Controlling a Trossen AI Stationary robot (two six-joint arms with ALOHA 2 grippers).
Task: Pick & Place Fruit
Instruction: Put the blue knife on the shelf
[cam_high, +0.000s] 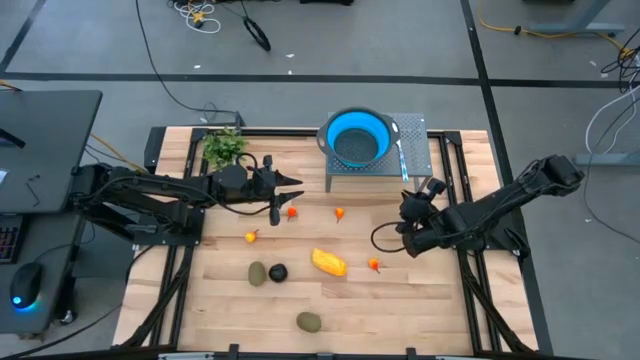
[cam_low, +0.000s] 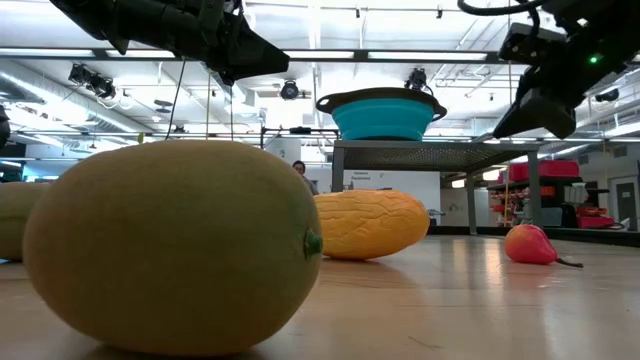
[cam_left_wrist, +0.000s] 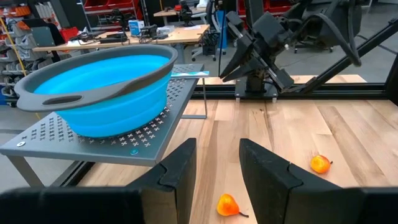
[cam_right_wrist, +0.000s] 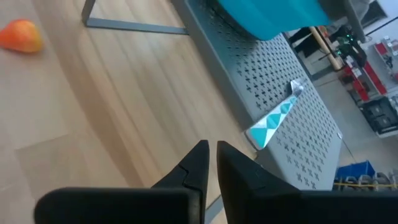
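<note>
The left end effector (cam_high: 292, 183) hovers above the far-left part of the wooden counter (cam_high: 420, 300), its fingers (cam_left_wrist: 180, 168) parted with nothing between them; one tiny orange-red fruit (cam_high: 291, 212) lies just below it. The right end effector (cam_high: 418, 196) hangs near the right edge, beside the grey perforated stand (cam_high: 418, 150), its fingers (cam_right_wrist: 198, 163) nearly closed on nothing. A blue bowl (cam_high: 357, 138) sits on that stand, with a pale striped strip (cam_right_wrist: 273, 121) next to it.

The fruit is spread over the counter — the elongated yellow-orange piece (cam_high: 329, 262) at centre, a tiny red one (cam_high: 374, 264) to its right, others at (cam_high: 340, 212) and (cam_high: 250, 236). An olive-green oval (cam_high: 257, 273) lies just left of the blackish round (cam_high: 278, 272); a second oval (cam_high: 309, 321) lies nearest the front edge. A leafy sprig (cam_high: 224, 146) rests at the far-left corner.
</note>
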